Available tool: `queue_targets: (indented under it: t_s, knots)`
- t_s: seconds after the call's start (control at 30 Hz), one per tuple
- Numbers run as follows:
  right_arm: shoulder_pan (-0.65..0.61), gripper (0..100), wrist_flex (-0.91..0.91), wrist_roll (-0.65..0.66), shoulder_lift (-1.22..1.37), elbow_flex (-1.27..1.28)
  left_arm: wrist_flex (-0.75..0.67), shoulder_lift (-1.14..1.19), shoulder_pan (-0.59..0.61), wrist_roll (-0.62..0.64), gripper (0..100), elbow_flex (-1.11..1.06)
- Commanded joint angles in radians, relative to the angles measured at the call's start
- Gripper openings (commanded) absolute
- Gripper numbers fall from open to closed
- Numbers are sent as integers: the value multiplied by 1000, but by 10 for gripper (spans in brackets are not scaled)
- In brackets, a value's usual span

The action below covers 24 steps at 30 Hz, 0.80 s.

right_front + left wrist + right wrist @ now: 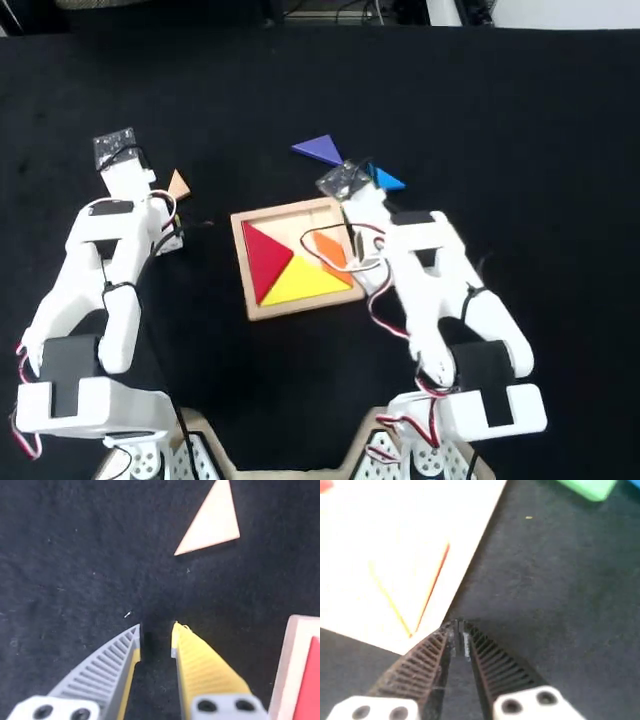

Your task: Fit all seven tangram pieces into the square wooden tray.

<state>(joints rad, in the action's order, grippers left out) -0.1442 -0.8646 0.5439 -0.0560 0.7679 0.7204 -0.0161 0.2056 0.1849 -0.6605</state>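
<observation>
No lettering seems legible (any view, any surface).

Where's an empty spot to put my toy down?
Bare black cloth lies beyond the purple triangle and on the near side of the wooden tray. Inside it, bare wood shows between the red triangle and the orange piece. It's crowded around the blue triangle.

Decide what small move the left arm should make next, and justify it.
Probably ease the left gripper forward to the tan triangle and close on it: it lies on the black cloth outside the tray, just ahead of the parted, empty fingers.
</observation>
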Motion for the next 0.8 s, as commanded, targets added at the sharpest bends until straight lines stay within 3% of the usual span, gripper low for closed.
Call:
queue_targets:
  t_s: [0.0, 0.2, 0.47, 0.57, 0.67, 0.77]
  knots:
    - [-69, 11, -23, 11, -4, -22, -23, -41, 12, 14, 109, 4]
    - [-84, 11, -20, 11, -12, -25, -25, -40, 24, 14, 109, 2]
    - [52, 11, -2, -48, -151, -39, -109, -41, 110, -31, 120, 107]
    - [61, 11, 109, -109, -171, 15, -2, -35, 41, -199, 202, 183]
    - [66, 11, 272, -109, -148, 104, 118, -8, -16, -218, 230, 271]
    - [69, 11, 302, -109, -134, 113, 141, 54, -61, -219, 233, 363]
